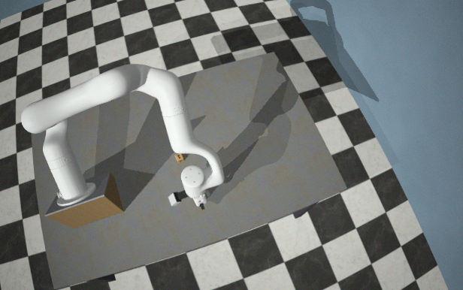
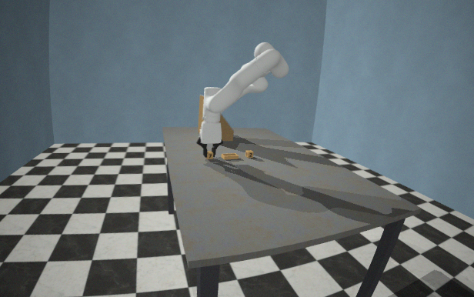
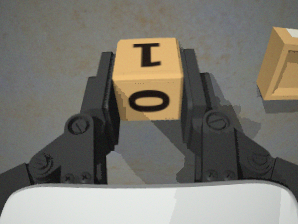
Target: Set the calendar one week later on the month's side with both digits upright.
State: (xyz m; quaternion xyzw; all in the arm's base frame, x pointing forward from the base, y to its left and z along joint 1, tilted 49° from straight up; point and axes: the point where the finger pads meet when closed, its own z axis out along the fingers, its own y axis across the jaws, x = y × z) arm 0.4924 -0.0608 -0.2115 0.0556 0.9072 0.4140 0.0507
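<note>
Top view: wrist housing hides tool (image 1: 202,205), held cube and tray. Wrist view: tray (image 3: 282,63) cut off at 3 o'clock. Exterior view: second cube (image 2: 249,154) digit unreadable.

Through the wrist camera I see my gripper (image 3: 149,70) closed on a tan cube (image 3: 147,78), one black finger (image 3: 104,90) pressed against each side of it. The cube's far face carries a 1 that reads upside down from here, and the near face a 0 lying on its side. Off to the right, the corner of the tan tray (image 3: 280,63) pokes into view, apart from the cube. Grey mottled table (image 3: 53,23) lies beneath.
</note>
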